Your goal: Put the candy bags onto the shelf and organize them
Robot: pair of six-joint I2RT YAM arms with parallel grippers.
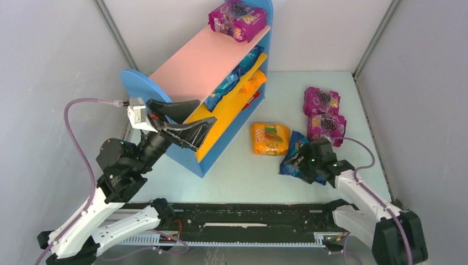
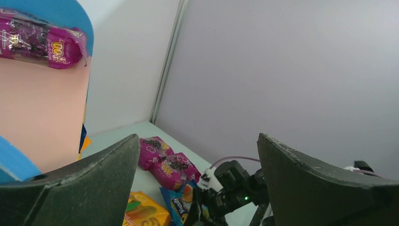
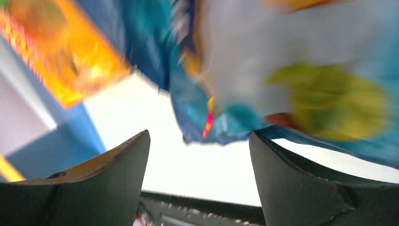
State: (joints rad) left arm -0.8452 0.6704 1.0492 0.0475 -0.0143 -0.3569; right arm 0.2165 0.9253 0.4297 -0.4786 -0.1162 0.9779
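The right gripper (image 1: 302,160), its fingers (image 3: 301,183) spread apart and clasping nothing, hangs low over a blue candy bag (image 1: 291,148) right of centre in the overhead frame. In the wrist view the bag's crinkled edge sits level with the fingertips, though blur makes it impossible to say whether they touch. The bag lies flat on the pale table (image 1: 243,176). Its long axis appears to run from upper left to lower right, with the right part hidden beneath the gripper.

Just beside it on the left, an orange candy bag (image 1: 269,138) lies flat with its long side across the frame. Above and to the right, a purple candy bag (image 1: 321,101) and a second purple bag (image 1: 326,126) lie touching, one above the other. Each runs lengthwise from left to right.

At left of the frame, the left gripper (image 1: 205,112) is wide open and empty, its fingers pointing right at the near end of the shelf (image 1: 141,83). The shelf's long axis runs from centre left to the upper right.

A third purple bag (image 1: 238,19) sits at the far end of the pink top board (image 1: 193,63), lying lengthwise across it. Blue bags (image 1: 226,85) lie along the yellow board (image 1: 221,118) below.
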